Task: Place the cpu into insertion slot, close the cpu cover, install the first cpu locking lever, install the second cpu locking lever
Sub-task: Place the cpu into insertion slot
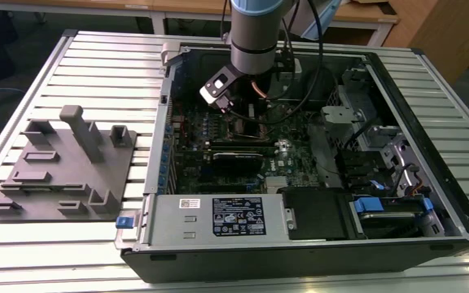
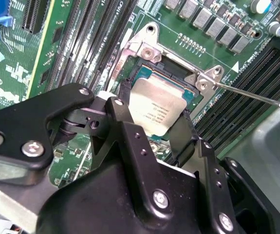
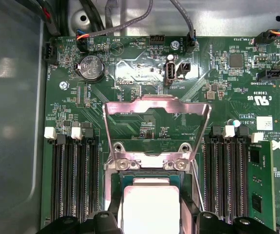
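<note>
Cpu, small flat square chip with a dull silver-grey metal top [image 2: 155, 103]: sat clenched between the two fingers [image 2: 122, 105] of the black gripper [image 2: 157, 114], right over the small square silver-rimmed insertion slot [image 2: 175, 73] on the green motherboard [image 3: 93, 100]. Couldn't tell whether fully seated. Saw the thin silvery square-frame cpu cover [image 3: 157, 109] flipped up, standing open at the slot's hinge edge. Spotted a thin metal rod [image 2: 256, 96] sticking out off the slot's corner too. Found it all upper middle of the exterior view, inside the open black computer case [image 1: 454, 232].
</note>
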Available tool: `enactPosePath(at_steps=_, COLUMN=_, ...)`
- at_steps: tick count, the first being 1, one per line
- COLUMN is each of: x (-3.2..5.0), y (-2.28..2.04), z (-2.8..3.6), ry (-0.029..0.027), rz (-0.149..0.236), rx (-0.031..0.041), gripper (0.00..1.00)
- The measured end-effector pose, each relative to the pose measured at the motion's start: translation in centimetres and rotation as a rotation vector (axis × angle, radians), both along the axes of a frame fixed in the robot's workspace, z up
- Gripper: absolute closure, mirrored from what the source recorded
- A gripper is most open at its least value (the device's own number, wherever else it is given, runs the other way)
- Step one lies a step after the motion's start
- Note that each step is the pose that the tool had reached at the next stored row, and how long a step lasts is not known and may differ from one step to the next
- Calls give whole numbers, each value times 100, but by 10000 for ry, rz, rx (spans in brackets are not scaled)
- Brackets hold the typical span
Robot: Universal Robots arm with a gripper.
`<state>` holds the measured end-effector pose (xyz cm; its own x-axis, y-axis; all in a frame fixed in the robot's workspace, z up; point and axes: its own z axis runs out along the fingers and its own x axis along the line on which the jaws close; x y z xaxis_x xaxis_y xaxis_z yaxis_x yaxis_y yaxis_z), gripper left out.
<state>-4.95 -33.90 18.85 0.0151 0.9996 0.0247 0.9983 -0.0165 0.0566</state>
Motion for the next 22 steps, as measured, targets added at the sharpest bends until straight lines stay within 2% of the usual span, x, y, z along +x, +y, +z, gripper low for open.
enactPosePath(at_steps=22, x=1, y=3, z=29, ry=-11, rz=-1, rx=12, gripper=45)
